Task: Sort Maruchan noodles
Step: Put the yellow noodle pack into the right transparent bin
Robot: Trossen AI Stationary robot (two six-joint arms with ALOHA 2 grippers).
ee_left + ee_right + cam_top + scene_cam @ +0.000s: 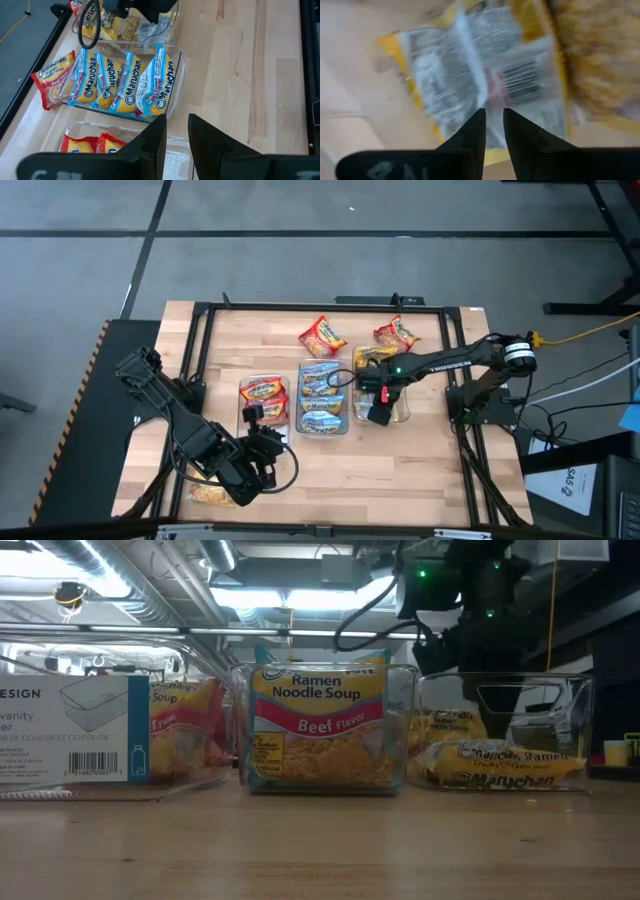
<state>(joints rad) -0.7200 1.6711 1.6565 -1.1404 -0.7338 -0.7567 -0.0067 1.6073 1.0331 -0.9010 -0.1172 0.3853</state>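
Three clear bins stand side by side mid-table. The left bin (243, 412) holds red Maruchan noodles, the middle bin (179, 60) has blue packets (120, 85) standing on edge, and the right bin (404, 412) holds yellow ones. My right gripper (493, 117) points down inside the right bin over a yellow packet (485, 65) that lies back side up; its fingers are a narrow gap apart with nothing seen between them. My left gripper (176, 125) hovers open and empty over the near end of the red bin. Two red packets (322, 335) (397, 333) lie flat on the table behind the bins. My right gripper comes from above, with its fingertips (476, 122) at the back seam (475, 75) of the yellow packet lying flat in the right bin. Whether the tips touch the packet I cannot tell.
A yellow packet (210, 493) lies on the table near the front edge, beside the left arm. A black frame (200, 315) runs around the wooden tabletop. There is bare wood in front of the bins and at the front right.
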